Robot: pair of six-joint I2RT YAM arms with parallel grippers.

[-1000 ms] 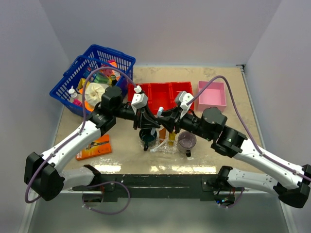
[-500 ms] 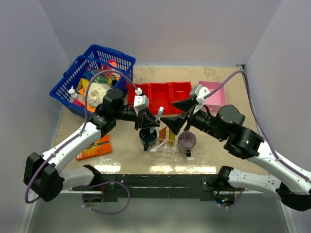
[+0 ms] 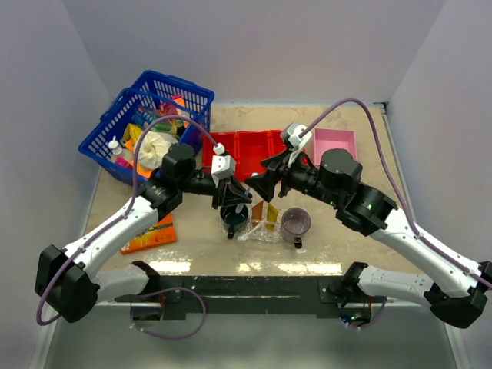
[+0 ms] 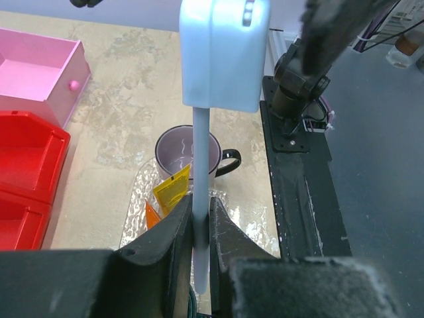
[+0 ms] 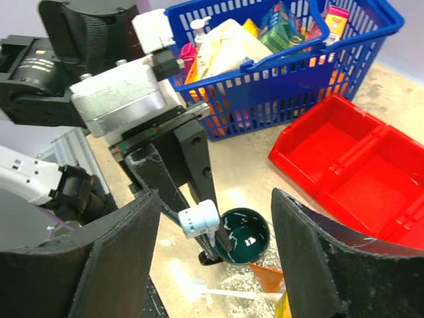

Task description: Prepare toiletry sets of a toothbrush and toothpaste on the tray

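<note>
- Pinching a white toothbrush point(image 4: 201, 165) by its thin handle with the left end effector point(image 4: 201, 222), both fingers pressed in tight on it.
- Holding that toothbrush upright, fat white head on top, over the dark green cup point(image 5: 242, 235) on the left end of the tray.
- Hanging close by with the right end effector point(image 5: 215, 199) spread wide, nothing between its fingers, facing the head of the toothbrush.
- Sitting on the desk point(image 3: 373, 146) in front of both arms: the clear bumpy tray point(image 4: 132, 222), with the green cup on its left end and a purple mug point(image 4: 185, 149) at its right end.
- Resting on the tray, close together: a yellow tube point(image 4: 171, 189) and an orange tube point(image 4: 152, 215).
- Lying at the near edge of the tray: a thin white stick point(image 3: 247, 233), too small to tell what it is.
- Standing farther back: a red bin point(image 3: 250, 144), a pink box point(image 3: 338, 142) to its right, and a blue basket point(image 3: 104, 146) full of things at the far left corner.
- Lying flat beside the left arm: an orange pack point(image 3: 150, 234).
</note>
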